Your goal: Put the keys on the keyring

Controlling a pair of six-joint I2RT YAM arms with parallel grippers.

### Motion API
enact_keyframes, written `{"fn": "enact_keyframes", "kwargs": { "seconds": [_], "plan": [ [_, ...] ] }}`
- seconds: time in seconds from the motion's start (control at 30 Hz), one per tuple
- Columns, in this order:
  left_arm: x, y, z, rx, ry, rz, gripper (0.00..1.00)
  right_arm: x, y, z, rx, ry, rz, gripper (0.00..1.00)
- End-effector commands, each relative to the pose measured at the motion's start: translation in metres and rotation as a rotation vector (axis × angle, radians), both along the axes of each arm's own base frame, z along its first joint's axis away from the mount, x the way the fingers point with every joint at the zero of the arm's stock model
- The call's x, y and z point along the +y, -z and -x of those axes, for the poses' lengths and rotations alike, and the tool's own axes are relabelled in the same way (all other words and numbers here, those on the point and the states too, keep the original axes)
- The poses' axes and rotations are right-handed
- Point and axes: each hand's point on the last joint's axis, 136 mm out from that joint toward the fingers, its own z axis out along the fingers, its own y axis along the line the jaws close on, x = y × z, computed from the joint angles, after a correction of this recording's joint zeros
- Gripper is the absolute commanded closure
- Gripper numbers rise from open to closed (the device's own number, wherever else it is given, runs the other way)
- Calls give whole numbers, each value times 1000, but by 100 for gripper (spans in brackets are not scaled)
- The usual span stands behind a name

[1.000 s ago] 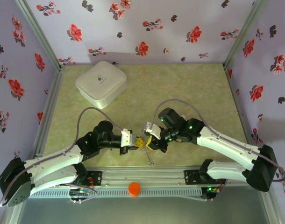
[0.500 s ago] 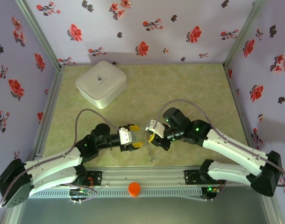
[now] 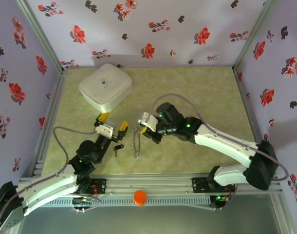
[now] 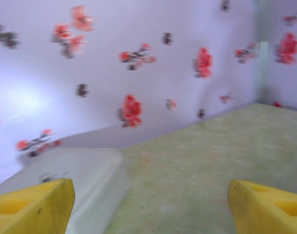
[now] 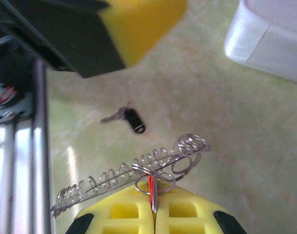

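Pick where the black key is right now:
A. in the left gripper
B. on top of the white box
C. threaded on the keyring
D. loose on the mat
D. The black key lies flat on the mat, touching neither arm. The left gripper stands open above it, and the right gripper is shut on the keyring.

The red-tagged key (image 5: 151, 186) is mostly hidden in the jaws of the right gripper (image 5: 155, 207); the frame edge crops the white box (image 5: 270, 34).
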Motion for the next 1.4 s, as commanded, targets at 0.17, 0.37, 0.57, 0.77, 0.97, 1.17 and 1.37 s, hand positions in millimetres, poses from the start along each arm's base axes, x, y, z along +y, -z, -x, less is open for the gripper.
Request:
{"fn": "enact_keyframes", "kwargs": {
  "seconds": [0.17, 0.37, 0.57, 0.77, 0.97, 1.17, 1.37],
  "plan": [
    [71, 5, -11, 93, -333, 169, 12, 57, -1, -80, -128, 196, -50, 100],
    [74, 20, -15, 230, -334, 222, 5, 5, 59, -101, -82, 423, 100, 100],
    [65, 33, -25, 298, -307, 196, 2, -55, 100, -101, -92, 526, 306, 100],
    [57, 41, -35, 353, -288, 194, 0, -85, 127, -95, -113, 485, 489, 100],
    [46, 50, -38, 388, -240, 172, 0, -91, 151, -93, -114, 402, 604, 100],
    [45, 57, -41, 445, -248, 137, 0, -88, 170, -82, -53, 318, 637, 100],
    [42, 63, -46, 499, -228, 128, 0, -105, 181, -73, -39, 276, 745, 93]
  ]
}}
